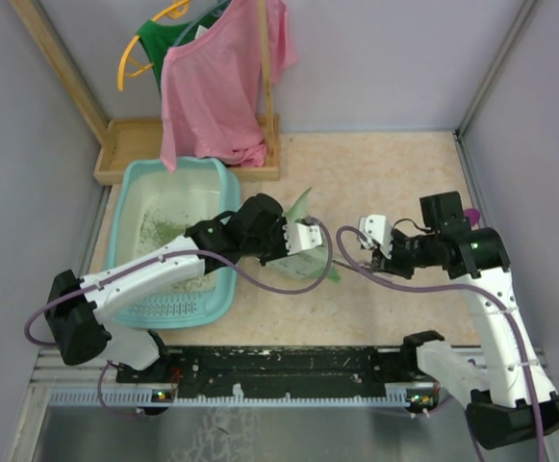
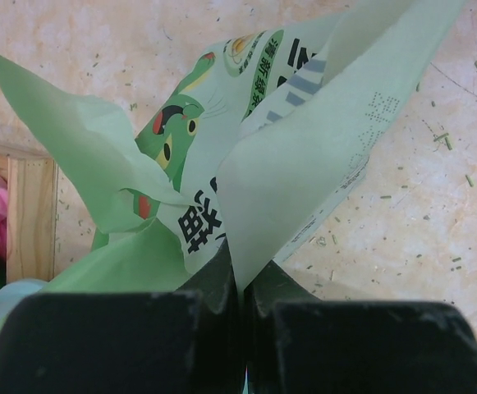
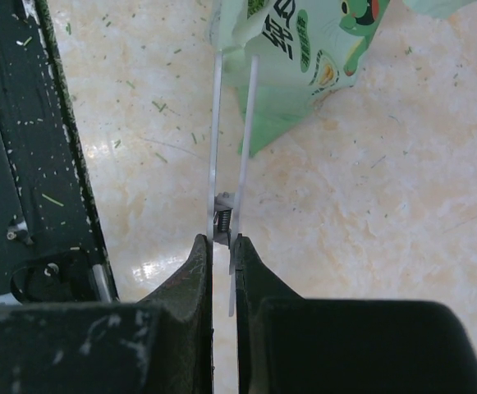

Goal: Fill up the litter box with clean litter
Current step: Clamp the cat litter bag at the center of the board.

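Left gripper (image 1: 303, 236): fingers pressed together, pinching a fold of the pale green bag (image 1: 310, 258) near its top. The left wrist view confirms paper clamped between the pads, with the bag hanging away from them.

Right gripper (image 1: 370, 237): fingers closed on a thin two-bladed tool (image 3: 230, 148), probably snips, with a small spring between the blades.

The litter box (image 1: 122, 219) sits at the left of the table, long axis running away from me, grille end nearest the arm bases. Only a thin scatter of litter (image 1: 164, 229) shows on its base, so I judge the fill barely begun.

Key relation: the bag is just right of the box's right rim, between the box and the right gripper. In the right wrist view the blades run up past the bag's lower corner and overlap its edge. The left arm is the nearer one to the box and crosses over it. I judge the bag must travel left over the rim to pour.
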